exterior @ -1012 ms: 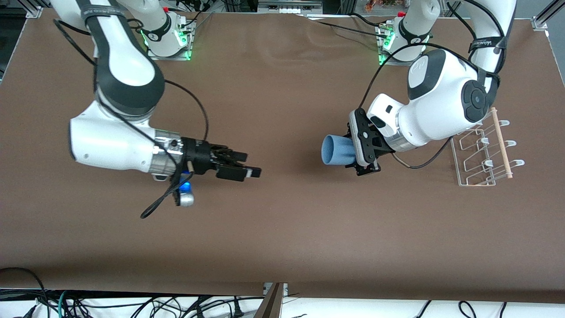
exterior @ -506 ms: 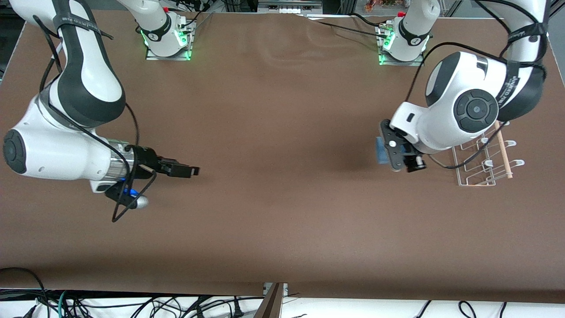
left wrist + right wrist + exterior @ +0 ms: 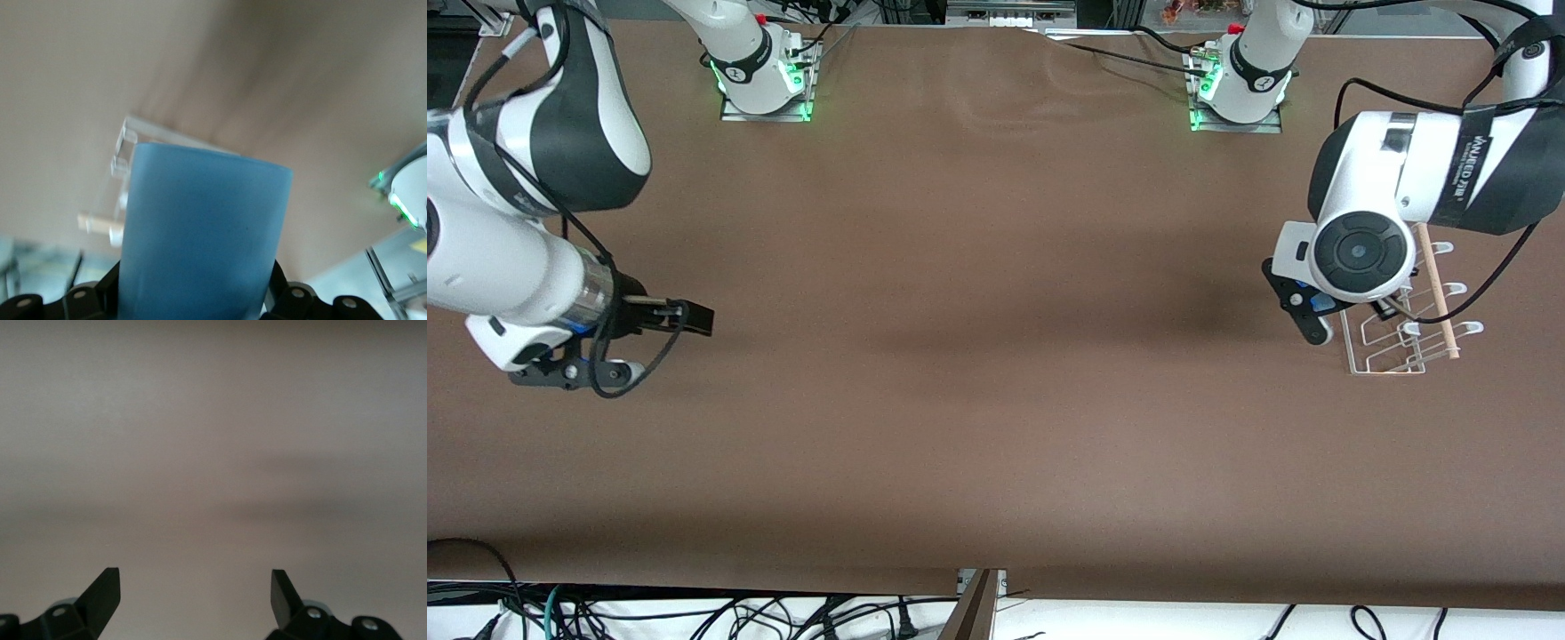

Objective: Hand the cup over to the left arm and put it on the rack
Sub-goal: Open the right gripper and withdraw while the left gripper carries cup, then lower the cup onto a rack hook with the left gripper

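Observation:
The light-blue cup [image 3: 203,233] fills the left wrist view, clamped between the black fingers of my left gripper [image 3: 200,297]. In the front view the left gripper [image 3: 1309,313] hangs under the left arm's wrist at the edge of the rack [image 3: 1400,342], and the wrist hides nearly all of the cup. The rack's clear pegs [image 3: 123,143] and wooden dowel [image 3: 93,223] show just past the cup in the left wrist view. My right gripper [image 3: 694,318] is open and empty, high over the table at the right arm's end [image 3: 195,587].
The brown table [image 3: 996,373] is bare between the two arms. The arm bases [image 3: 760,80] stand along the table's top edge in the front view. The rack sits close to the table's edge at the left arm's end.
The left arm has swung the cup from mid-table over to the rack's edge. The right arm has drawn back toward its own end of the table, gripper open.

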You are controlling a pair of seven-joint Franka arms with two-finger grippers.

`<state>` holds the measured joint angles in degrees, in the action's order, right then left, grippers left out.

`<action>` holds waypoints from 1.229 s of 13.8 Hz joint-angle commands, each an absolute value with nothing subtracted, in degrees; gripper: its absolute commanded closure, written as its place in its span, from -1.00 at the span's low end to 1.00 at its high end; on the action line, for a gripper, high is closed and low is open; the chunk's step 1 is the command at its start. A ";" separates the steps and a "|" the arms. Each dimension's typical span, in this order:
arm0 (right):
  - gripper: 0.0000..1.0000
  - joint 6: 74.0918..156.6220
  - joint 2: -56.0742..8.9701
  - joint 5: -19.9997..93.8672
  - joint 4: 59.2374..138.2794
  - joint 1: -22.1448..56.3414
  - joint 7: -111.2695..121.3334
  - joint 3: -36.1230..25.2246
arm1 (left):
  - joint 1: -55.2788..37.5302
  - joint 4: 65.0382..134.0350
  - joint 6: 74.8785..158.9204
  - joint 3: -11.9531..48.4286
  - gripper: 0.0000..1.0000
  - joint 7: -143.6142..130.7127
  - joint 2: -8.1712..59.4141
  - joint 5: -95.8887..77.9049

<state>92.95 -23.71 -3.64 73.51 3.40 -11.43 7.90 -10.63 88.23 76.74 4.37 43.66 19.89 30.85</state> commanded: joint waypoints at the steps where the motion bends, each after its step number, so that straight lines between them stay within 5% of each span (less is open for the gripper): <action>1: -1.00 93.52 -17.42 -4.92 78.57 2.29 -9.50 8.09 | -8.81 91.39 71.47 4.22 0.56 39.81 19.51 38.56; 9: -1.00 95.10 -7.13 -6.85 86.47 -0.35 -8.01 6.24 | -4.92 103.42 76.09 4.66 0.57 25.53 23.38 53.50; 17: -1.00 93.69 -7.82 -5.36 85.08 -0.97 -1.67 5.54 | -4.83 109.16 80.86 4.57 0.55 20.39 24.69 58.27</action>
<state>93.53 -8.94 -5.87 84.35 -0.48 -2.82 5.38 -4.59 107.74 80.29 4.63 21.74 25.22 56.12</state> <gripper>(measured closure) 0.000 0.211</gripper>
